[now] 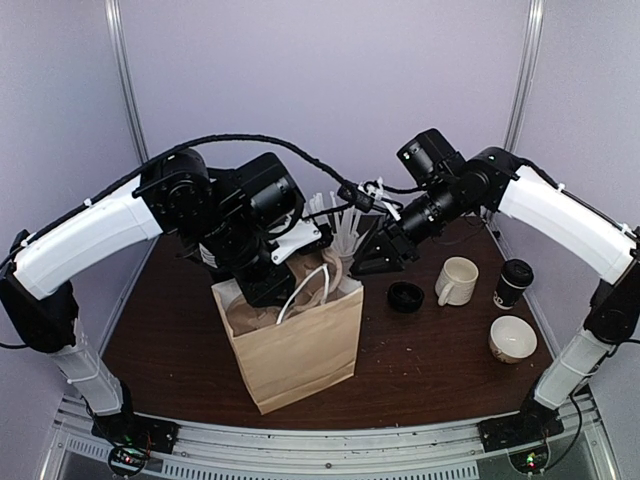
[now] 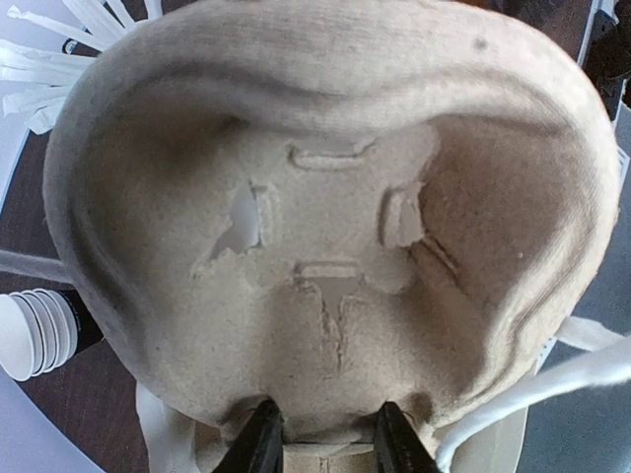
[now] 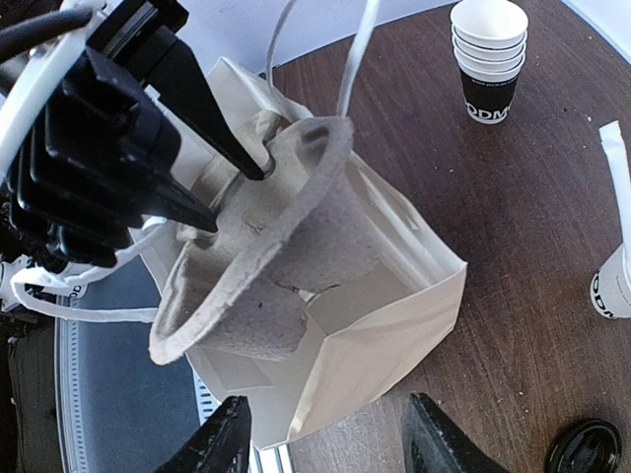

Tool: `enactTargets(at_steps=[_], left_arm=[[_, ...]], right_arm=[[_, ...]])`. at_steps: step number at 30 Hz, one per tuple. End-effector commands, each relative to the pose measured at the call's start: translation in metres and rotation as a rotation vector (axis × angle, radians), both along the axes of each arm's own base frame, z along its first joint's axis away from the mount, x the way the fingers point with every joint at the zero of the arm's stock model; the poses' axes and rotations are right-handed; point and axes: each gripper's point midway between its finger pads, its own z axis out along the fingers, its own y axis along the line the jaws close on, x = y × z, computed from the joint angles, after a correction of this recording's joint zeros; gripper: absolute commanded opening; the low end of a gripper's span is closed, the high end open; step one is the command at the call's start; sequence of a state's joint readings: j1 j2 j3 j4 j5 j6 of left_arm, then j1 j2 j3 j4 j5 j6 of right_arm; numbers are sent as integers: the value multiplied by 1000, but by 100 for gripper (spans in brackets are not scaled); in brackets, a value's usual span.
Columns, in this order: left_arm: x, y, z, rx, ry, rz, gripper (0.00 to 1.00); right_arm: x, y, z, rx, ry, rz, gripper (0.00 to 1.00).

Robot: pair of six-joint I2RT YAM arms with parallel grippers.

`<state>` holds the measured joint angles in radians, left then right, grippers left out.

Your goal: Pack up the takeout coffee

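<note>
The takeout coffee stands upright on the table at the far right, lid on and well apart from the paper bag. Its lettering is too small to read, and neither wrist view shows it. Nearer the bag lie a pale cup and a loose black lid.

The left gripper is clamped on the middle ridge of a pulp cup carrier, which is tilted over the bag's mouth and hides most of the inside. The right gripper hovers beside the bag, fingers apart, gripping nothing. A stack of cups is cut off at the edge of the left wrist view.
</note>
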<state>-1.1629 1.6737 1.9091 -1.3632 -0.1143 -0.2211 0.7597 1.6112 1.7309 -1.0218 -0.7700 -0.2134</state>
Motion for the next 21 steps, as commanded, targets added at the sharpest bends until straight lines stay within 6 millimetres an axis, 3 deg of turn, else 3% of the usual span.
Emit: enactTargets(at_steps=[1, 15, 21], left_arm=[[3, 4, 11, -15, -25, 32, 26], [2, 9, 10, -13, -14, 59, 26], [1, 12, 7, -2, -16, 64, 26]], right_arm=[[-4, 6, 1, -33, -23, -1, 54], [14, 20, -19, -129, -4, -109, 36], [19, 16, -19, -141, -26, -148, 18]])
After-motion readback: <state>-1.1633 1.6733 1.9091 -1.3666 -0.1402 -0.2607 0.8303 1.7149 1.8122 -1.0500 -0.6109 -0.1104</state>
